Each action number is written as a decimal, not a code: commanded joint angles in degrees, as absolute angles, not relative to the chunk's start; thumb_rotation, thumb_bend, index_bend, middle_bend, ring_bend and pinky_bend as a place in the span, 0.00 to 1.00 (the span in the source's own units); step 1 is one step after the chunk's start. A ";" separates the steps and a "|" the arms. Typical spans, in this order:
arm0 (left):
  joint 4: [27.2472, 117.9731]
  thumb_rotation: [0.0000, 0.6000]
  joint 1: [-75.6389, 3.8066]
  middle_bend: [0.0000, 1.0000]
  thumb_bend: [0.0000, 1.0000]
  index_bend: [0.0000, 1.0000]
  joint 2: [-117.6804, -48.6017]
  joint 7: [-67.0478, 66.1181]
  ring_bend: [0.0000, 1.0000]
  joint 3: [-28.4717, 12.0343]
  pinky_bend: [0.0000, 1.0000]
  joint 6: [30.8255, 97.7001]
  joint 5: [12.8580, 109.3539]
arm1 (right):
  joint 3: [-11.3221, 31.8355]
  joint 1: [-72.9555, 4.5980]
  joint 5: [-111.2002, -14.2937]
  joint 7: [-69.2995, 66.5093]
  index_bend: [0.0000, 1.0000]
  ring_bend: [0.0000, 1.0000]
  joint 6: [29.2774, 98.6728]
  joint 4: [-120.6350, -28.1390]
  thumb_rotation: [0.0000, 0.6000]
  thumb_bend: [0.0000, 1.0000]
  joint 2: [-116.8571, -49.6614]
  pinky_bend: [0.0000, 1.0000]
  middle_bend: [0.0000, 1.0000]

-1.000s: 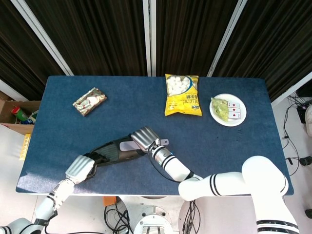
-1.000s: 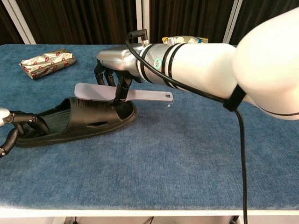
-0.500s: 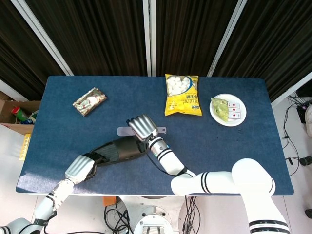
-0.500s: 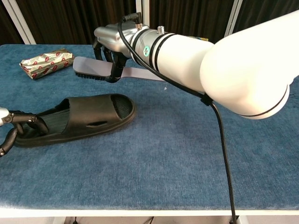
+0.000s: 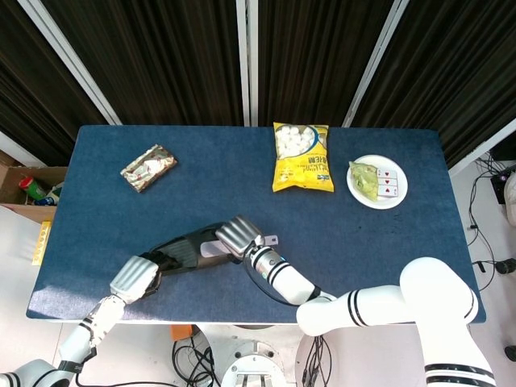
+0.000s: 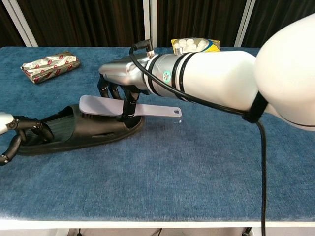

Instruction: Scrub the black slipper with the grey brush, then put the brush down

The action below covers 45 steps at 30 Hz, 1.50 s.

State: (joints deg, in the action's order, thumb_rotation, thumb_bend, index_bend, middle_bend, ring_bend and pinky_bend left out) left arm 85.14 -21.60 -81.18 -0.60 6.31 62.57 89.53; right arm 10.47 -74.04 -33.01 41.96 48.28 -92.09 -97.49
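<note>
Chest view gives the plainest account: the right hand [image 6: 120,83] grasps the grey brush [image 6: 129,107] partway along its flat body, fingers curled over the top, bristle end down on the strap of the black slipper [image 6: 81,130]. The slipper lies flat on the blue worktop [image 6: 197,167], toe toward the right, and the left hand [image 6: 17,137] holds its heel end with fingers wrapped round the rim.

The brush looks light and rigid (thin plastic, with a small hanging hole in the handle tip), so a grip near the middle should steer it well; the smooth handle may twist under hard scrubbing. The slipper seems soft, rubbery and light, likely to slide or buckle under pressure, which is why pinning the heel makes sense.

Head view shows the right hand [image 5: 238,235] covering most of the brush [image 5: 211,244] and the toe of the slipper [image 5: 179,250]. The bristles themselves are hidden, so contact with the strap is a judgement. How firmly the left hand [image 5: 135,276] presses the heel cannot be told.
</note>
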 commanded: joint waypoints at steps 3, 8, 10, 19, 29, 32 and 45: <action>85.33 1.00 -21.67 0.33 0.85 0.31 -81.30 -0.96 0.27 6.25 0.37 62.46 89.43 | 9.61 -73.55 -33.65 39.82 1.00 0.71 46.26 -100.87 1.00 0.65 -91.61 0.80 0.77; 85.49 1.00 -21.89 0.33 0.85 0.31 -81.35 -1.18 0.27 6.16 0.37 62.20 89.34 | 8.11 -73.19 -34.40 39.10 1.00 0.71 47.20 -104.15 1.00 0.65 -88.93 0.80 0.77; 85.54 1.00 -21.95 0.33 0.85 0.31 -81.41 -1.26 0.27 6.16 0.37 62.13 89.33 | 7.77 -73.22 -34.43 38.86 1.00 0.71 47.57 -104.07 1.00 0.65 -88.81 0.80 0.77; 86.20 1.00 -21.21 0.33 0.82 0.31 -80.50 -0.18 0.27 5.43 0.37 65.76 90.58 | 5.43 -69.61 -37.86 36.99 1.00 0.71 53.23 -109.98 1.00 0.65 -82.14 0.80 0.77; 83.88 1.00 -16.40 0.23 0.43 0.24 -80.26 1.12 0.23 0.62 0.35 85.91 96.76 | -4.12 -55.56 -47.13 32.27 1.00 0.71 64.81 -115.92 1.00 0.66 -70.10 0.80 0.77; 84.06 0.85 -14.45 0.15 0.19 0.15 -80.57 -1.54 0.17 -2.36 0.31 89.73 93.60 | -7.13 -51.88 -48.18 30.37 1.00 0.71 64.93 -114.91 1.00 0.66 -68.45 0.81 0.77; 86.92 0.55 -11.76 0.14 0.02 0.07 -78.43 2.04 0.15 -4.58 0.29 88.44 86.29 | -9.66 -46.85 -46.49 35.07 1.00 0.71 63.38 -109.59 1.00 0.66 -69.87 0.81 0.77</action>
State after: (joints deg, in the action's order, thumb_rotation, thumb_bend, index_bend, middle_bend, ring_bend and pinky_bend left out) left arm 87.17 -11.88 -78.37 1.65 -4.49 88.64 86.40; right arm -9.79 -47.02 -46.95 34.29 63.75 -110.09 -69.29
